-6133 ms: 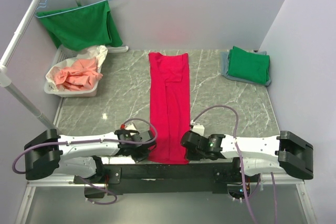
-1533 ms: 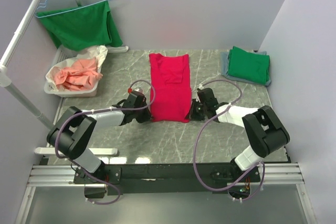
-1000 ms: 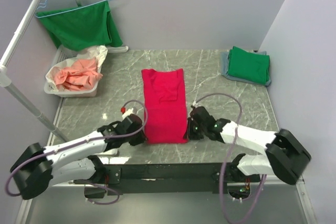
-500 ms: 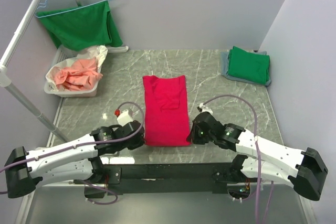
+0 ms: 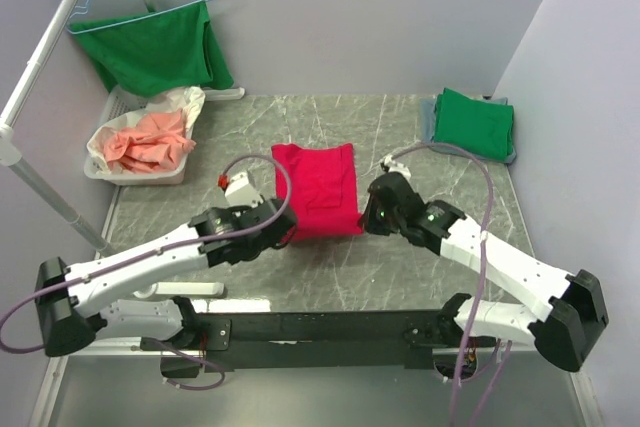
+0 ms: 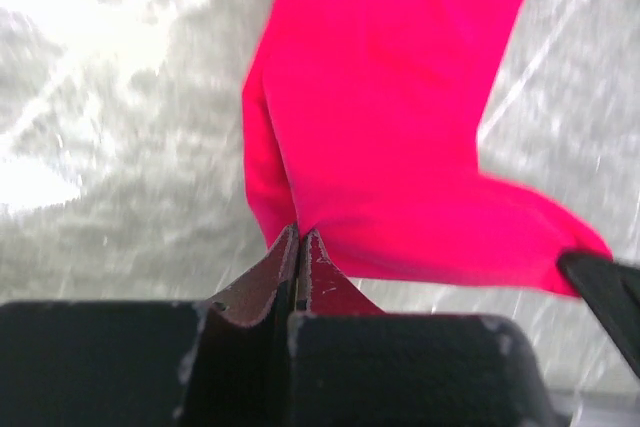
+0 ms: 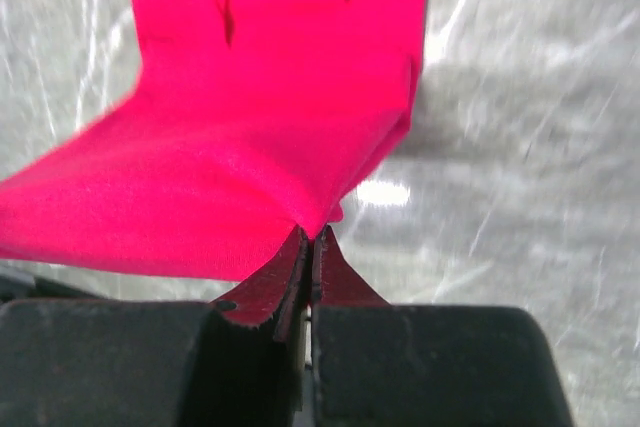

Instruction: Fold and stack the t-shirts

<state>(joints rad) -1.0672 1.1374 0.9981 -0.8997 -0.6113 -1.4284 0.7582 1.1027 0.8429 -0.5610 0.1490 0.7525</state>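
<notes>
Red t-shirt point(image 5: 322, 192) lies part-folded on the worktop point(image 5: 420, 272); left claw point(image 5: 284, 231) and right claw point(image 5: 367, 218) each clamp one near corner.

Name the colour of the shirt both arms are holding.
The shirt is crimson red; right wrist view.

Bright, even light from above in the sharp overhead view. Both wrist views are blurred, with white glare on the marble table point(image 6: 90, 97) and an oversaturated red t-shirt point(image 7: 270, 97) casting soft shadow.
</notes>
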